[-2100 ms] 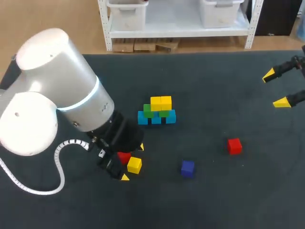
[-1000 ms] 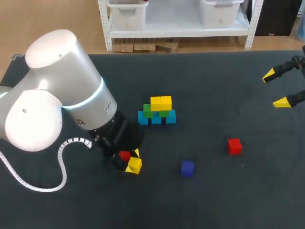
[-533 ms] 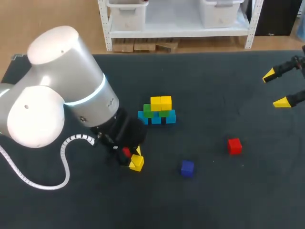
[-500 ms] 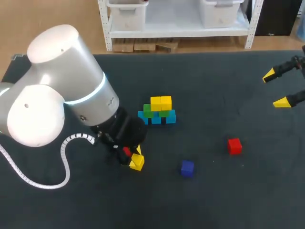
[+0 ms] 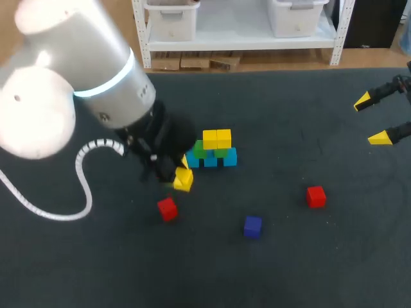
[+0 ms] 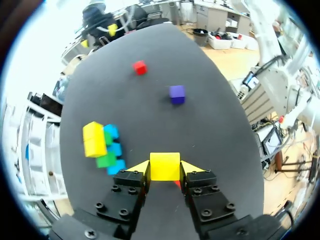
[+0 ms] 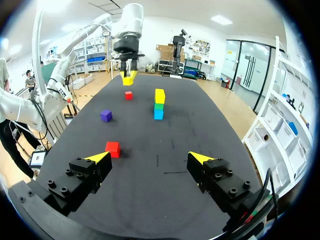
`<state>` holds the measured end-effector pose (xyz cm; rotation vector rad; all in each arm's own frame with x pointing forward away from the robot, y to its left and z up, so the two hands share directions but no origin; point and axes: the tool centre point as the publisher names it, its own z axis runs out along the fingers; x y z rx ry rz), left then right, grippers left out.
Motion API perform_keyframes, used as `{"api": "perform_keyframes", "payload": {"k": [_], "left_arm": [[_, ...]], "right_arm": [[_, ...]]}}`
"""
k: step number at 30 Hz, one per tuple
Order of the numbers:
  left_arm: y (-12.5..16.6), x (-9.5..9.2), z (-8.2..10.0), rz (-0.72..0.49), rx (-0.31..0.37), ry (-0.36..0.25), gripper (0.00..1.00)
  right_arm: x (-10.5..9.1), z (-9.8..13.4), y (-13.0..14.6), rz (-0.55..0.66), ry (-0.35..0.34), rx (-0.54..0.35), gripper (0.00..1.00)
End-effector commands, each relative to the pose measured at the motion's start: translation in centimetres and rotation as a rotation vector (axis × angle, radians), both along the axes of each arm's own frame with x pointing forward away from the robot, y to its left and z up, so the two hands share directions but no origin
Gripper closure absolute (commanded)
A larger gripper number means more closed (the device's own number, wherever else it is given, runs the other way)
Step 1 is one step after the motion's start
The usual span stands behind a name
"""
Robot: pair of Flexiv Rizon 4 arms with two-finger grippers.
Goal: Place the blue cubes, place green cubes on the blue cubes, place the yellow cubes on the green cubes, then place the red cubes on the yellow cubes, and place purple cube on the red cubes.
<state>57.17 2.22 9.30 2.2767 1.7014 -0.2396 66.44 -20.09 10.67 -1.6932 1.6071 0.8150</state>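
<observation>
My left gripper (image 5: 180, 171) is shut on a yellow cube (image 5: 183, 180) and holds it above the table, just left of the stack. In the left wrist view the yellow cube (image 6: 165, 162) sits between both yellow tips. The stack (image 5: 212, 149) has blue cubes (image 5: 210, 160) at the bottom, green cubes (image 5: 200, 152) on them and two yellow cubes (image 5: 217, 138) on top. One red cube (image 5: 167, 208) lies under and in front of the left gripper, another red cube (image 5: 315, 196) at the right. A purple cube (image 5: 252, 226) lies between them. My right gripper (image 5: 372, 119) stands open at the far right, holding nothing.
The dark table mat (image 5: 289, 256) covers the table. My left arm's big white body and its coiled cable (image 5: 77, 192) cover the left part of the table. In the right wrist view the red cube (image 7: 112, 148) lies just ahead of the right gripper (image 7: 149, 158).
My left gripper closed on the yellow cube beside the red cube, lifted it and carried it up toward the stack. The red cube stayed on the table. The right arm kept still.
</observation>
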Motion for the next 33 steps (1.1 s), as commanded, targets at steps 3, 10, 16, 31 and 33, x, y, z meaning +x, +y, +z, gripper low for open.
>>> {"api": "perform_keyframes", "payload": {"k": [3,10,16,31,33], "left_arm": [[0.6,3.0,1.4,0.077,0.018,0.003,1.0],[0.4,5.6,1.5,0.145,0.025,0.009,1.0],[0.7,7.5,0.3,0.16,0.031,0.025,1.0],[0.8,10.3,-1.7,0.205,0.017,0.04,1.0],[0.5,10.4,-1.8,0.209,0.013,0.044,1.0]], "right_arm": [[0.0,0.0,0.0,0.0,-0.001,0.002,0.0],[0.0,0.0,0.0,0.0,-0.001,0.002,0.0],[0.0,0.0,0.0,0.0,-0.001,0.002,0.0],[0.0,0.0,0.0,0.0,-0.001,0.002,0.0],[0.0,0.0,0.0,0.0,-0.001,0.002,0.0]]}}
